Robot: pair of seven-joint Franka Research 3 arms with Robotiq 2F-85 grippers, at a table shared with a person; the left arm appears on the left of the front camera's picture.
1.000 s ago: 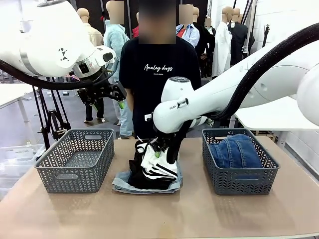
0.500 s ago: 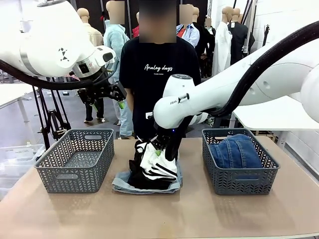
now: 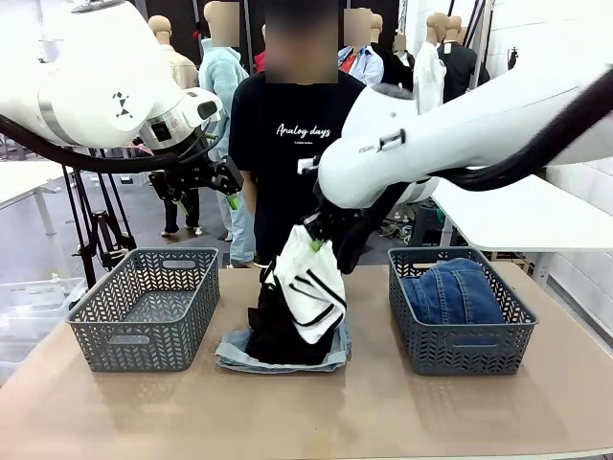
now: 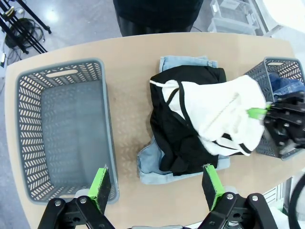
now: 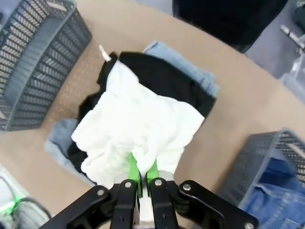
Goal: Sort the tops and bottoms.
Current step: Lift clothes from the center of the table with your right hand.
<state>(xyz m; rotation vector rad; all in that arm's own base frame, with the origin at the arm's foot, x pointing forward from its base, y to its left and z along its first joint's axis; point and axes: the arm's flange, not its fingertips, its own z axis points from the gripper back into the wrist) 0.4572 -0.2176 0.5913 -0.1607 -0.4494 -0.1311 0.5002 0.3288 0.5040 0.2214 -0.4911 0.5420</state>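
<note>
A: Fingers [image 5: 135, 168] of the right gripper [image 5: 142, 171], how are they seen?
B: Clenched on the white striped top [image 3: 308, 283], which is held up over the black top [image 3: 276, 331] at the middle of the table [image 3: 383, 412].
A: And beneath that?
B: The black top is laid on the pale denim shorts [image 3: 235, 357]. Dark blue denim [image 3: 452, 292] is seen in the right basket [image 3: 460, 351]. The left gripper [image 4: 156, 186] is spread wide, nothing grasped, high beside the left basket [image 3: 144, 337].

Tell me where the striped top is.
Front view: the striped top hangs from the right gripper at mid-table, over the black top.
</note>
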